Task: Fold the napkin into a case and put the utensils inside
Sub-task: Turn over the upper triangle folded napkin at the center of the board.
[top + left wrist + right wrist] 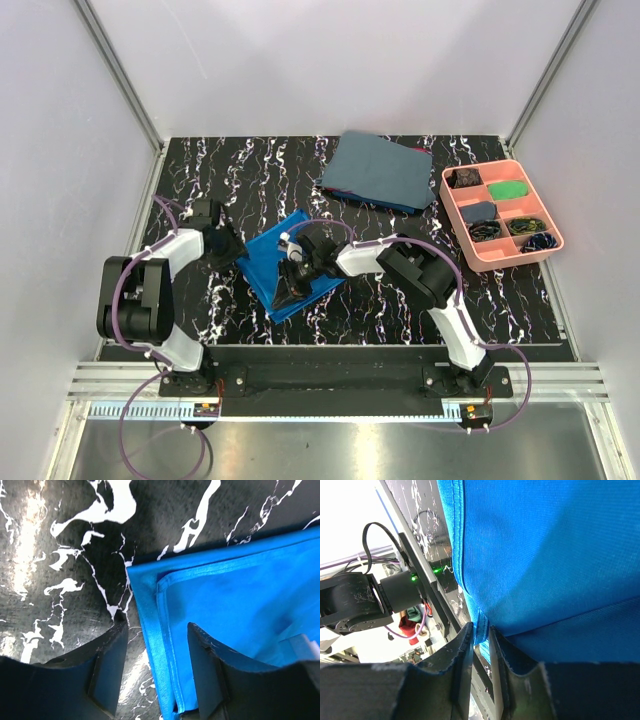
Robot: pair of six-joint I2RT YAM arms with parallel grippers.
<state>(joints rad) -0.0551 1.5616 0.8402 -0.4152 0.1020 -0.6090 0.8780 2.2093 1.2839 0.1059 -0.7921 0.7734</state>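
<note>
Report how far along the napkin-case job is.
Done: the napkin already lies in layers, with doubled edges showing in the left wrist view. In hand: the right fingers pinch its hem, and the left fingers straddle the doubled edge, open. Left: narrowing it into a case and loading the utensils, none of which are visible yet.

**Napkin hemmed in on two sides, bare marble at the far left and near right**

The left gripper [236,252] crowds the left edge of the napkin [262,258], its jaws apart astride the hem (one finger on bare marble, the other over cloth). The right gripper [291,287] sits at the napkin's near corner with its jaws pinched on a fold, and its arm stretches across the surface [520,300] to the right. A folded grey-blue cloth [378,170] blocks the far middle. A pink compartment tray [500,213] fills the right edge. Bare marble lies at the far left, between napkin and cloth, and in front of the tray.
</note>
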